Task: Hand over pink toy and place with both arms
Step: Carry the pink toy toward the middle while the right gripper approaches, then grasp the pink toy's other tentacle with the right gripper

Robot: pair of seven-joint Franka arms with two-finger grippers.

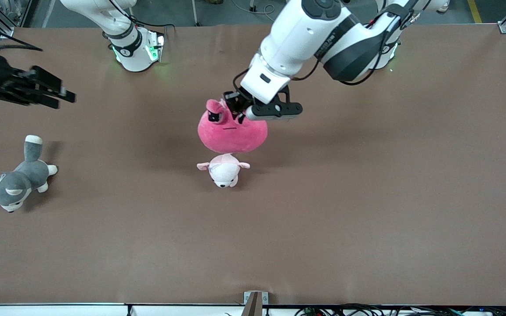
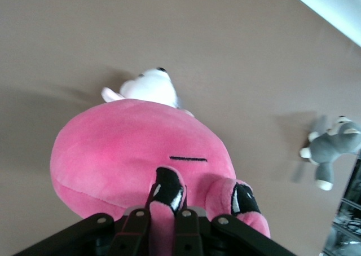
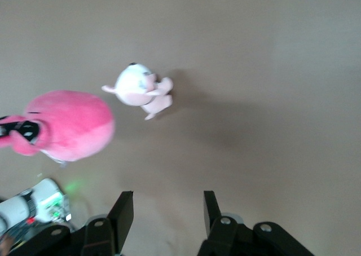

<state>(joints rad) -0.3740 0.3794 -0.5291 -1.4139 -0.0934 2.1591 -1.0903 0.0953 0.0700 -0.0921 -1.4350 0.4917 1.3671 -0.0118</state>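
A brown desk [image 1: 367, 197] seen from a high camera facing two white robot arms.

At the right arm's end of the desk, the right gripper [image 1: 62, 95] hangs in the air over bare desk, holding nothing. Its two black fingers [image 3: 122, 211] stand apart with an open gap between them. Below it in the front view, nearer the camera, a grey-and-white husky plush [image 1: 16, 182] lies on its side on the desk.

In the middle, the left arm reaches in from its base, and the left gripper [image 1: 235, 107] is clamped on a top flap of the pink toy [image 1: 232, 131]. The toy, a round hot-pink plush with frowning black eyes, hangs below the gripper, lifted off the desk over its centre. Its rounded body hangs downward and its face shows to the front camera. A small pale pink-and-white plush animal [image 1: 223, 170] lies on the desk just below the hanging toy in the front view, nearer the camera.

The handover turns on one relation: the toy lies toward the desk's centre from the right gripper, well apart from it, with open desk between them. The right wrist view shows the toy off to one side of the gripper's line rather than between its fingers. I judge the right arm must travel toward the centre and take the toy's free body. The small plush under the toy is the only nearby obstacle. The left arm's end of the desk lies bare, leaving room for placing.
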